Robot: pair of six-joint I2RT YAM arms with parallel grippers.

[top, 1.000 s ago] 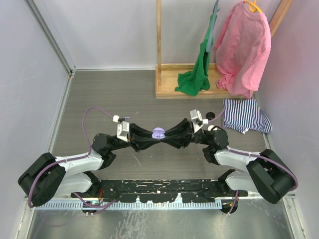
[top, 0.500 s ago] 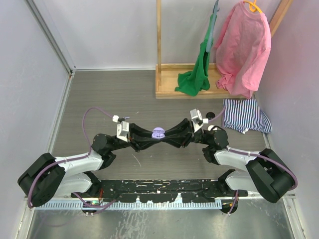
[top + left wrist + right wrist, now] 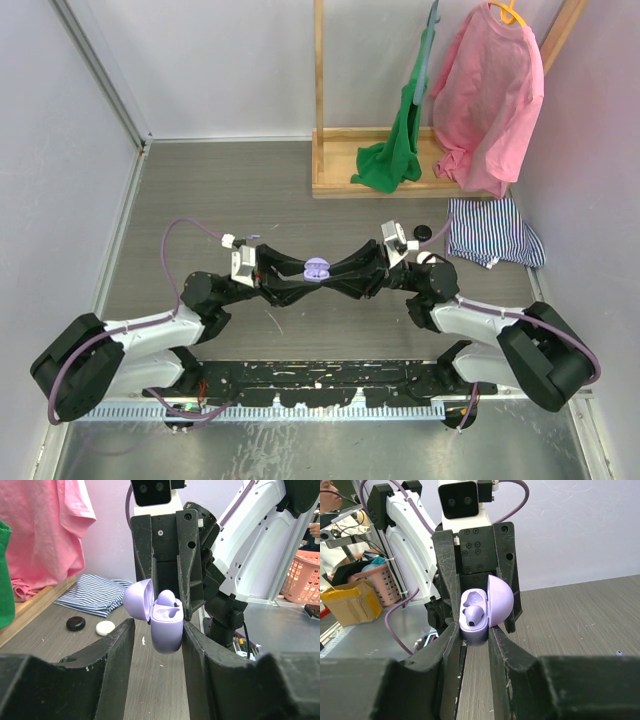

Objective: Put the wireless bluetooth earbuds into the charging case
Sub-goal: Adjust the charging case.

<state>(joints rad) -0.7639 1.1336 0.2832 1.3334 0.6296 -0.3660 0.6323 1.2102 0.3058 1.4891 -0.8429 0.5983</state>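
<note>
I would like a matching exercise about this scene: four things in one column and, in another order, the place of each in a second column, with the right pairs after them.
Things:
1. charging case
2. pink shirt
3. striped cloth
4. black puck

Places:
A. spread out on the table, in front of the wooden rack
B. on the table, beside a white puck
C. on an orange hanger
D. in the air, lid open, clamped in the right gripper

Pairs: 1-D; 2-C; 3-A; 4-B

Charging case [image 3: 166, 630]: smooth plastic (faintly glossy).
</note>
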